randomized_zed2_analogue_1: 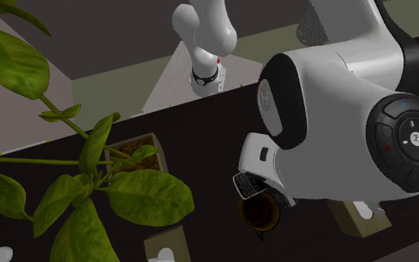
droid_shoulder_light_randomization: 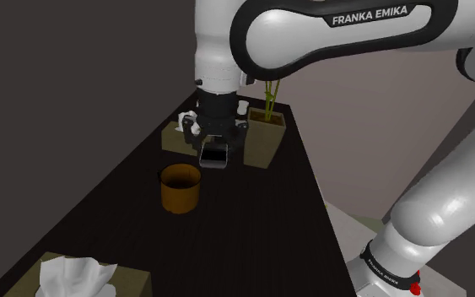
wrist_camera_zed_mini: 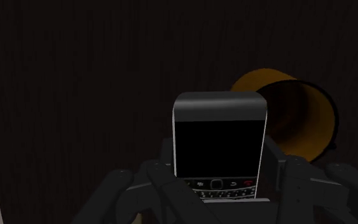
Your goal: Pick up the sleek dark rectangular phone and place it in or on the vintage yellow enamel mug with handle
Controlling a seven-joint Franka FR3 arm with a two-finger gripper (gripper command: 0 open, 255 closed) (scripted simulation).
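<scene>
Shoulder view, near to far:
- Lower left of frame: tissue box (droid_shoulder_light_randomization: 75,278) on the dark counter (droid_shoulder_light_randomization: 252,245).
- Frame centre: yellow-brown mug (droid_shoulder_light_randomization: 180,187), upright, mouth up.
- Just up and right of the mug in frame: tool (droid_shoulder_light_randomization: 216,143) clamped on the phone (droid_shoulder_light_randomization: 214,158). The phone is off the counter, near the mug and not touching it.
- Behind, upper centre: planter box (droid_shoulder_light_randomization: 265,139) with thin stems. A low box (droid_shoulder_light_randomization: 175,135) holding white items sits to its left.

Wrist view: the fingers (wrist_camera_zed_mini: 139,191) grip the phone (wrist_camera_zed_mini: 219,143) at its keypad end, one on each side. It has a black screen and a silver edge. The mug (wrist_camera_zed_mini: 298,118) lies beyond the phone, partly hidden by it, with a dark inside.

Second exterior view: big green leaves (randomized_zed2_analogue_1: 126,193) fill the near left. Right of centre, the phone (randomized_zed2_analogue_1: 246,184) hangs under the hand, and the mug (randomized_zed2_analogue_1: 261,213) is just below it in frame.
</scene>
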